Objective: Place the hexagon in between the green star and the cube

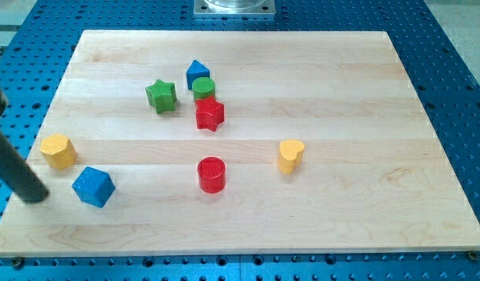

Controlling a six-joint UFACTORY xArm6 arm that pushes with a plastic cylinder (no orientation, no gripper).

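The yellow hexagon (58, 151) lies near the board's left edge. The blue cube (94, 186) sits just below and right of it. The green star (161, 95) is up in the middle-left of the board. My tip (35, 196) is at the view's left, at the board's left edge, below the yellow hexagon and left of the blue cube, touching neither. The rod slants up to the upper left and out of view.
A blue triangular block (197, 73), a green cylinder (204, 88) and a red star (210, 114) cluster right of the green star. A red cylinder (211, 174) stands at centre bottom. A yellow heart (290, 155) lies to its right. The wooden board (364, 195) rests on a blue perforated table.
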